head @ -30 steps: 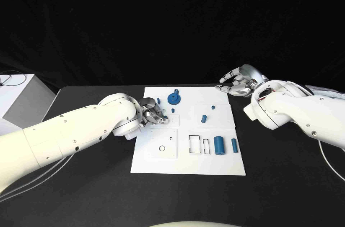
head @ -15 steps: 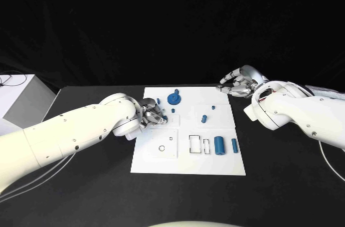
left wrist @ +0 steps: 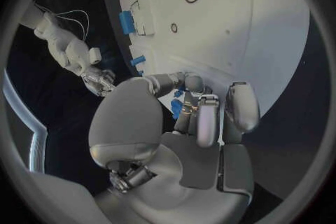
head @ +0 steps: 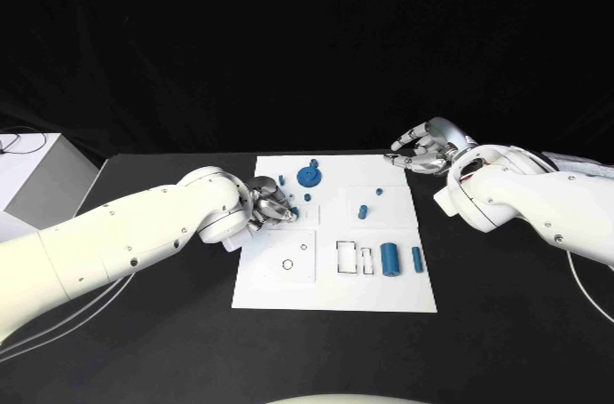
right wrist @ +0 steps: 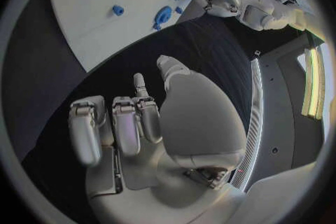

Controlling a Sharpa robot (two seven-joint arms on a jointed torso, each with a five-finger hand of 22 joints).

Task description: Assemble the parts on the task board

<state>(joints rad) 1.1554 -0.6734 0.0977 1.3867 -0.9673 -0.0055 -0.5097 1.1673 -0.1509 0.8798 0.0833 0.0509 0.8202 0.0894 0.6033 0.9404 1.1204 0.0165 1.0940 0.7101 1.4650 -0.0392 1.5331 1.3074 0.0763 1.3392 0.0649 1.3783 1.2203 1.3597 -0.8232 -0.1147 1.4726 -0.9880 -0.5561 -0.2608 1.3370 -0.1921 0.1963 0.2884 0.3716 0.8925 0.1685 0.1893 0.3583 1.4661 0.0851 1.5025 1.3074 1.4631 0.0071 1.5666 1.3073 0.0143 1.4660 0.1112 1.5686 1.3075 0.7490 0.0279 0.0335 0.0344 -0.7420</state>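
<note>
Left hand [head: 271,205], fingers curled, pinching small blue part [left wrist: 176,106] over task board [head: 335,289]'s left edge. Probably light, rigid, slippery plastic; best pinched across its sides. Right hand [head: 425,150] spread, holding nothing, beside board's far corner.

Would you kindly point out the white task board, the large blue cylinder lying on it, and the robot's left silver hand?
white task board [head: 335,290], head view, bare near part of plate.
large blue cylinder [head: 390,258], head view, middle of its side.
left silver hand [head: 271,203], head view, middle of hand.
</note>
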